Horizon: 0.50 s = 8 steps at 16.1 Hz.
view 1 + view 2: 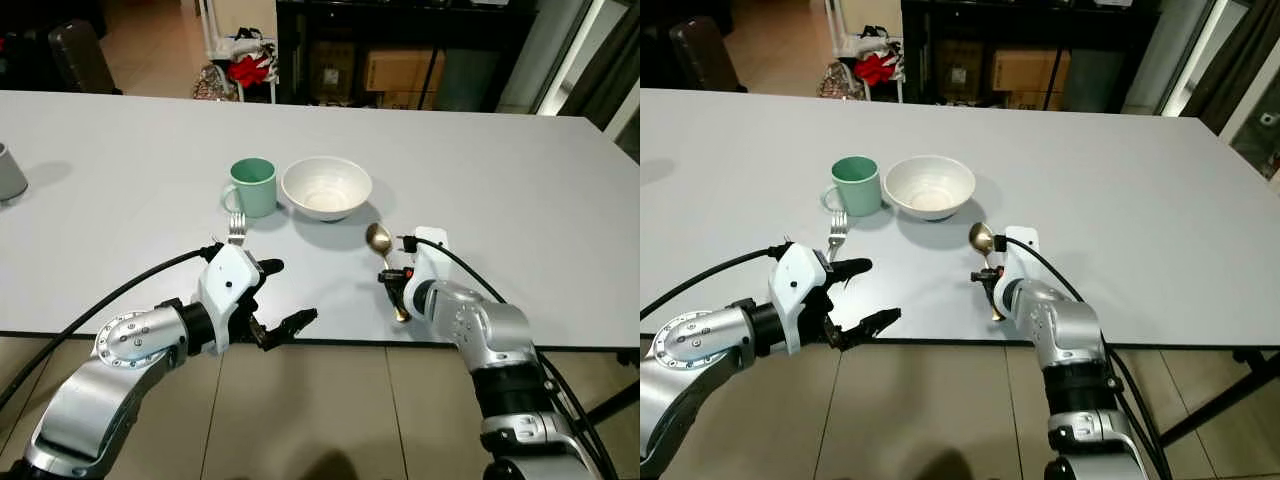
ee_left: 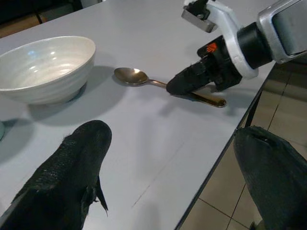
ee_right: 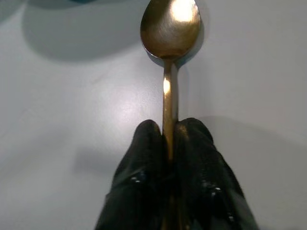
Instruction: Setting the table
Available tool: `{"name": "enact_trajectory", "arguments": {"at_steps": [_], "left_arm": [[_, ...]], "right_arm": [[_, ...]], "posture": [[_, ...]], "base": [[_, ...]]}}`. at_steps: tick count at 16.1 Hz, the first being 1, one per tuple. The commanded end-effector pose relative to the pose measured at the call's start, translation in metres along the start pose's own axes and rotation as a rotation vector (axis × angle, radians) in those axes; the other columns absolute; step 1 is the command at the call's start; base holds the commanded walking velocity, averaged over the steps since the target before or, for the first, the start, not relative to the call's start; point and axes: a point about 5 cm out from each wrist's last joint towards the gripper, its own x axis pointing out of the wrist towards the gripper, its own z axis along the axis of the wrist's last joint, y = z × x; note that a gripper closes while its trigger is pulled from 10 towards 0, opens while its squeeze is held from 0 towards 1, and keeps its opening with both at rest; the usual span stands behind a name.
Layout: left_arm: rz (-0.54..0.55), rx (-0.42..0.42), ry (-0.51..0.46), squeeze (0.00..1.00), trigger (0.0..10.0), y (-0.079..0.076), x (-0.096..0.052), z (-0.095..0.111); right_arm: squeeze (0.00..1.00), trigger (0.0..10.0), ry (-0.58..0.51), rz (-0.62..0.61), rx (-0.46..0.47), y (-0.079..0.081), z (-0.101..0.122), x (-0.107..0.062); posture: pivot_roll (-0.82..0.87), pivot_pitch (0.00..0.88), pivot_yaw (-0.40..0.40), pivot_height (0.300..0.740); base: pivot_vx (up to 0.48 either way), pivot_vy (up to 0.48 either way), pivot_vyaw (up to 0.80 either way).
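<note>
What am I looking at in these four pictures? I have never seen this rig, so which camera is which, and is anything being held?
This is a humanoid robot with two silver arms, each ending in a tool of two black fingers. The two wide pictures come from the stereo camera on its head, looking down at a white table. The other two come from cameras on the wrists, looking along each tool's own fingers.

On the table stand a green mug and, beside it, a white bowl. A fork lies in front of the mug, partly hidden by the left arm. A gold spoon lies in front of the bowl.

The right tool is shut on the spoon's handle, and the spoon looks to be resting on the table. The left tool is open at the table's near edge, holding nothing.
</note>
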Motion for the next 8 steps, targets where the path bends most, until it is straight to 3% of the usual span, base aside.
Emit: {"name": "enact_trajectory", "arguments": {"at_steps": [1,2,4,5,6,8], "left_arm": [[-0.001,0.003,0.000,0.00,10.0,0.002,0.000,0.001],[0.002,0.001,-0.007,0.00,10.0,0.003,-0.001,0.003],[0.021,-0.004,-0.033,0.00,10.0,0.012,-0.003,0.008],[0.026,-0.002,-0.036,0.00,10.0,0.014,-0.004,0.009],[0.039,-0.005,-0.053,0.00,10.0,0.018,-0.006,0.012],[0.058,-0.011,-0.072,0.00,10.0,0.018,-0.008,0.015]], "right_arm": [[1.00,10.0,-0.032,-0.006,0.015,-0.009,0.004,-0.015],[1.00,10.0,-0.069,0.007,-0.004,-0.010,0.009,-0.025],[1.00,10.0,-0.190,0.072,-0.020,-0.010,0.018,-0.069],[1.00,10.0,-0.206,0.084,-0.038,-0.010,0.017,-0.078],[1.00,10.0,-0.249,0.116,-0.078,-0.005,0.017,-0.097],[1.00,10.0,-0.309,0.108,-0.133,-0.002,0.018,-0.109]], "posture": [[0.00,0.000,-0.035,0.740],[0.00,0.000,-0.039,0.740],[-0.01,0.000,-0.028,0.740],[-0.01,0.000,-0.022,0.740],[-0.02,0.000,-0.007,0.740],[-0.03,0.000,0.001,0.740]], "base": [[0.000,0.000,0.00],[0.000,0.000,0.00],[0.000,0.000,0.00],[0.000,0.000,0.00],[0.000,0.000,0.00],[0.000,0.000,0.00]]}}
